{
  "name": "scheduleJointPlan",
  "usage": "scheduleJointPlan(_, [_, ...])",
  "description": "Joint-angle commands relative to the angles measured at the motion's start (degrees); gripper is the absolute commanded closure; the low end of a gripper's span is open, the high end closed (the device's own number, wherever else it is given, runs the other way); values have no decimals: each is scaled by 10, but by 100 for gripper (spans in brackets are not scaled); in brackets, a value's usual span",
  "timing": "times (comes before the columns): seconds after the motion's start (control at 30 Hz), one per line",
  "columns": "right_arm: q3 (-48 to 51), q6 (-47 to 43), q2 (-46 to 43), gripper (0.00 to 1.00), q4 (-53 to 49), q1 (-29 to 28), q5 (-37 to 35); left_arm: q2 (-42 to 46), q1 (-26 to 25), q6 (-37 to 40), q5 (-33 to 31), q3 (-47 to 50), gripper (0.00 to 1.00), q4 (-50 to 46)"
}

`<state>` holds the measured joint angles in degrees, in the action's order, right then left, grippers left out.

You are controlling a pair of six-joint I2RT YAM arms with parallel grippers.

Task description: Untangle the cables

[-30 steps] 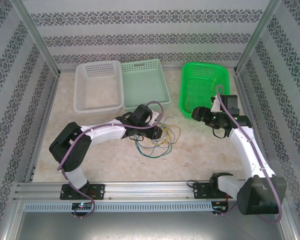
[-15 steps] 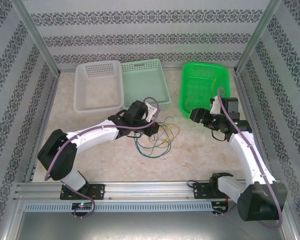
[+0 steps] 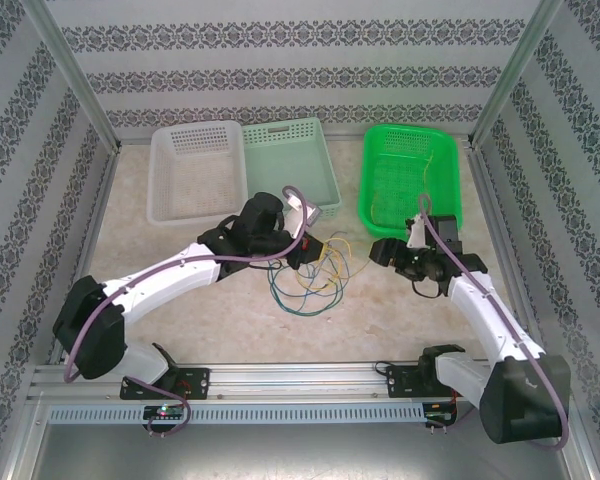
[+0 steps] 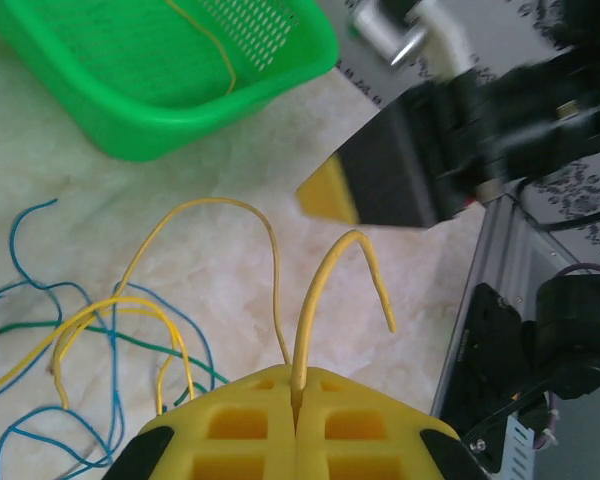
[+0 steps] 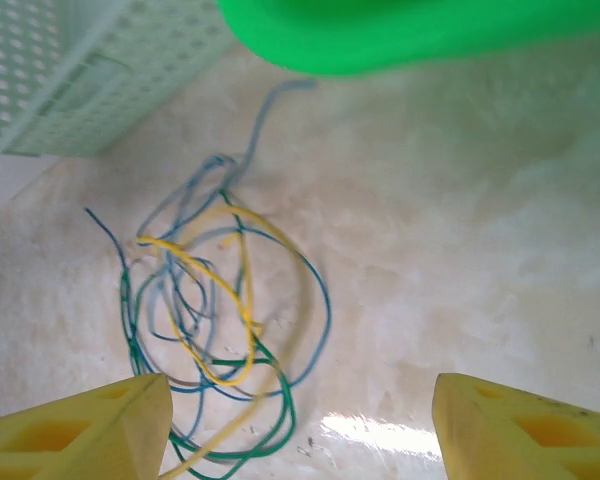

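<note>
1. Top view. Landmark: green basket. The cables lie in a loose tangle on the table, off the basket's near-left corner and apart from it. The left gripper is over the side of the tangle nearest the basket. The right gripper hangs between tangle and basket, just off the basket's near edge.

2. Left wrist view. The left gripper is pressed together, pinching a yellow cable that rises from the seam, arches over and ends in a free tip. A second yellow run enters the same seam; whether it is the same wire, cannot tell. Blue and green strands stay flat on the table, away from the basket. A yellow strand lies inside the basket.

3. Right wrist view. The right gripper is spread wide and holds nothing. The tangle sits below it on the table, out from the basket's wall and near the mint basket.

4. Risk (judgement). The pinch looks close to the free tip, so a pull could let the strand slip out. Yellow loops thread through blue and green, so a straight lift may drag the whole bundle or tighten a crossing. The two grippers are near each other, so contact between them is possible.

5. Versus 1.0 s ago. The right gripper has left the basket's near edge and moved toward the tangle. The left arm has stretched out, its gripper shifted slightly toward the basket.
</note>
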<state>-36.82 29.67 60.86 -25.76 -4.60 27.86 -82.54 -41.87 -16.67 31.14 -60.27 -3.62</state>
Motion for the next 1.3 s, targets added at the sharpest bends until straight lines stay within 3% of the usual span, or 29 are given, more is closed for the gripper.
scheduleJointPlan(0.0, [17,45,11,30,39,-18,-1,22,6,13,26,14,96,42])
scheduleJointPlan(0.43, [0,46,43,32,87,-44,12,21,6,29,79,13,96,43])
scheduleJointPlan(0.5, [-5,46,44,40,89,-44,7,20,6,36,85,11,96,37])
scheduleJointPlan(0.67, [-20,48,32,79,86,-44,-40,28,6,59,81,13,96,10])
scheduleJointPlan(0.93, [-2,101,-6,95,142,-44,-94,72,8,71,-10,45,96,6])
scheduleJointPlan(1.03, [34,163,-38,100,210,-43,-111,110,13,40,-73,84,96,66])
scheduleJointPlan(1.2, [127,290,-113,100,367,-49,-169,156,19,-29,-167,147,91,214])
scheduleJointPlan(1.27, [150,298,-145,100,415,-62,-188,156,19,-52,-192,147,90,244])
